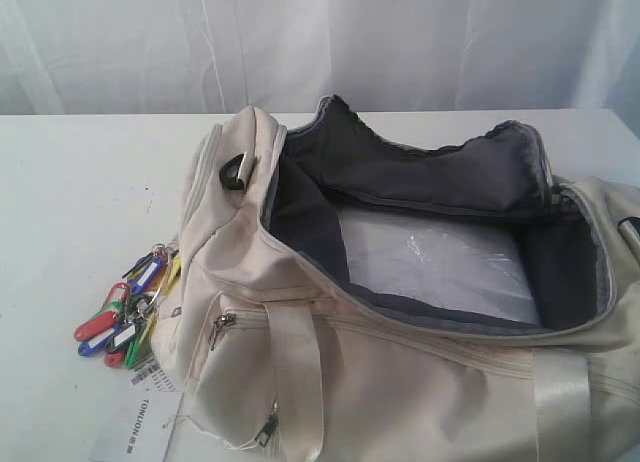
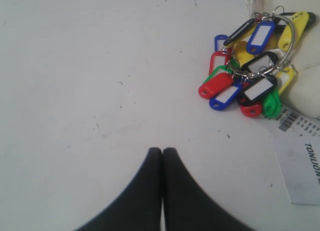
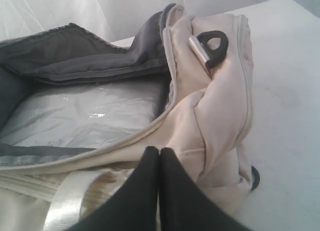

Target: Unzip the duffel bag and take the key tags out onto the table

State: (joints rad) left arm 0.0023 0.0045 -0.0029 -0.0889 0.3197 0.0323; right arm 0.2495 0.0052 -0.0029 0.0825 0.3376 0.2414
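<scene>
The big cream bag (image 1: 400, 372) lies on the white table (image 1: 70, 202) with its top wide open, so you can see the grey inside. A shiny clear plastic sheet (image 1: 430, 262) lies flat on the bottom of the bag. A black zipper pull (image 1: 235, 170) with a silver end sits on top of the bag's left end. A cream strap (image 1: 300, 372) runs down the front side. The key tags (image 1: 130, 312) are out of the bag. They lie in a bunch on the table, touching the bag's left end. They are red, blue, yellow, green and black, with little white windows, and they hang on metal rings. A white paper label (image 1: 130, 422) with black lines and letters lies on the table just beside the bunch. The left gripper (image 2: 162, 153) is closed tight, its two black tips pressed together, and it holds nothing. It is over the bare table, near the key tags but not touching them. The right gripper (image 3: 159, 152) is closed tight too, and it has nothing in it. It is over the bag's front edge, near the end with the zipper pull; I cannot tell if it touches the cloth. A white curtain (image 1: 300, 42) hangs behind the table.
</scene>
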